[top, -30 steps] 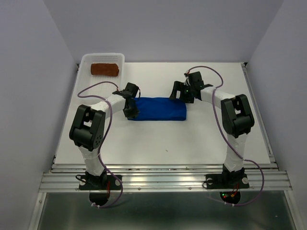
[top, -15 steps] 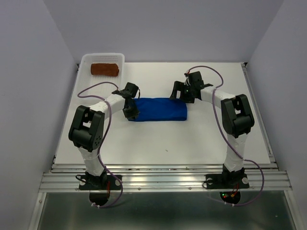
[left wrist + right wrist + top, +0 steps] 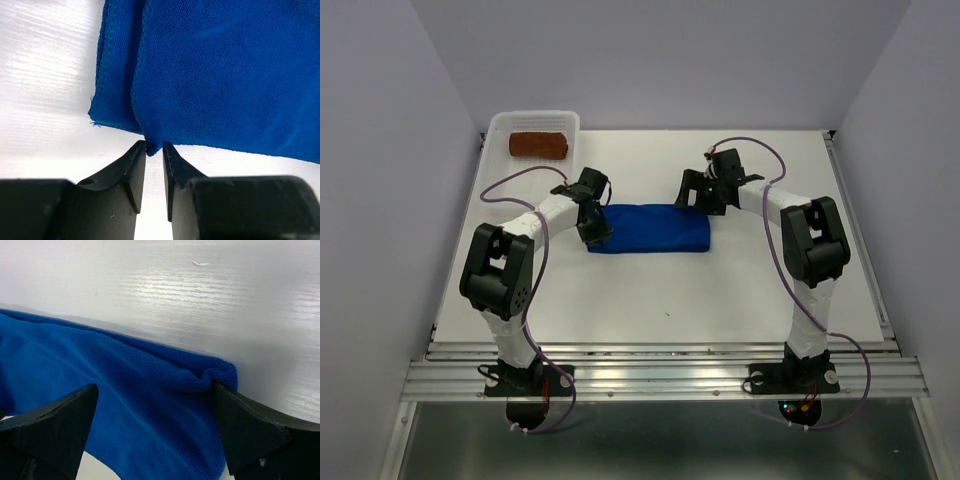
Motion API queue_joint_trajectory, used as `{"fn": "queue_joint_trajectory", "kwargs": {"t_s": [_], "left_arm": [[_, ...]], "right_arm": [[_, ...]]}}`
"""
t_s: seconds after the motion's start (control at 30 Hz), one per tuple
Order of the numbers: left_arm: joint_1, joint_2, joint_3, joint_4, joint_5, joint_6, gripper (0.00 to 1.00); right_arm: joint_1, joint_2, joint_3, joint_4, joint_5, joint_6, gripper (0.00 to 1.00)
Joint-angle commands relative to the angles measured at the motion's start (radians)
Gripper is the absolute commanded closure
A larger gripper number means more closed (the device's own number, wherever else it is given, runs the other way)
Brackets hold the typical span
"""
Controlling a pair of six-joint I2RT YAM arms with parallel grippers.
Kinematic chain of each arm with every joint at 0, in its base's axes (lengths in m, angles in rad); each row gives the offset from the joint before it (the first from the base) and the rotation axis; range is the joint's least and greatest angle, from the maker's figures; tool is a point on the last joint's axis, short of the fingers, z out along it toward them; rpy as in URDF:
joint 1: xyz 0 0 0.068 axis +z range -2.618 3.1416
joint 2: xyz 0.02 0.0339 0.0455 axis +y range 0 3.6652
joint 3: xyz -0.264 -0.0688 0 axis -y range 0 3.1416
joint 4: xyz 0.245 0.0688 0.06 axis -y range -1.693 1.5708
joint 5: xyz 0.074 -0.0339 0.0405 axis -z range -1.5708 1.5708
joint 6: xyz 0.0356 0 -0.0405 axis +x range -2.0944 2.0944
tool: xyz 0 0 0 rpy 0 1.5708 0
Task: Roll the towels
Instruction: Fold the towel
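My left gripper (image 3: 154,144) stands narrow, with only a slim slit of white showing between the two black fingers (image 3: 134,172). Their tips sit right against the near hem of the blue towel (image 3: 225,75), where a fold seam runs down to them. Whether they nip any cloth I cannot tell. From those tips the towel spreads away toward 12 o'clock, and its stacked layers show as offset edges at about 11 o'clock.

My right gripper (image 3: 154,387) is spread wide over the towel's other end. A bunched, folded corner of the cloth touches the inner face of the finger at 3 o'clock. The finger at 9 o'clock hangs above the blue surface, and no cloth is clamped between the two.

Seen from above, the blue towel lies as a flat folded oblong near the middle of the white table (image 3: 650,290). My left gripper is at its 9 o'clock end and my right gripper at its 1 o'clock corner.

Well apart, in the table's 11 o'clock corner, the white basket (image 3: 496,135) holds the rust-brown towel (image 3: 538,146), a compact oblong lying inside it.
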Motion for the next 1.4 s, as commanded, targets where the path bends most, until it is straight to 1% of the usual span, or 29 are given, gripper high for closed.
{"fn": "queue_joint_trajectory", "kwargs": {"t_s": [0.0,0.03,0.07,0.1,0.3,0.47,0.67,0.8,0.93,1.1,1.2,1.33,1.37], "left_arm": [[0.006,-0.028,0.022,-0.016,0.001,0.012,0.77],[0.006,-0.028,0.024,-0.015,0.002,0.013,0.85],[0.008,-0.022,0.027,-0.018,0.001,0.01,0.95],[0.008,-0.016,0.031,-0.021,-0.004,0.009,1.0],[0.011,-0.036,0.024,0.008,-0.016,0.009,1.0],[0.011,-0.145,-0.006,0.056,-0.063,0.006,1.0],[0.013,-0.189,0.004,0.037,-0.085,0.006,1.0],[0.019,-0.206,-0.009,0.013,-0.131,-0.002,1.0],[0.025,-0.189,-0.036,-0.004,-0.171,-0.004,1.0],[0.045,-0.151,-0.108,0.007,-0.176,-0.007,1.0],[0.051,-0.113,-0.111,-0.007,-0.182,-0.013,1.0],[0.053,-0.016,-0.078,-0.051,-0.16,-0.017,1.0],[0.053,-0.005,-0.073,-0.059,-0.16,-0.022,0.88]], "right_arm": [[0.0,0.007,0.021,-0.052,0.037,-0.02,0.0],[0.0,0.007,0.019,-0.052,0.037,-0.02,0.0],[0.0,0.008,0.019,-0.052,0.037,-0.02,0.0],[0.0,0.007,0.019,-0.054,0.038,-0.018,0.0],[0.0,-0.007,0.019,-0.06,0.04,-0.021,0.0],[0.0,-0.024,0.025,-0.064,0.042,-0.024,0.0],[0.0,-0.07,0.025,-0.063,0.012,-0.034,0.0],[0.0,-0.087,0.024,-0.063,0.02,-0.043,0.0],[0.0,-0.071,0.024,-0.064,0.005,-0.046,0.0],[0.0,-0.047,0.025,-0.075,0.0,-0.055,0.0],[0.0,-0.041,0.032,-0.078,0.009,-0.061,0.0],[0.0,-0.035,0.048,-0.098,-0.001,-0.074,0.0],[0.0,-0.038,0.05,-0.1,0.0,-0.075,0.0]]}}
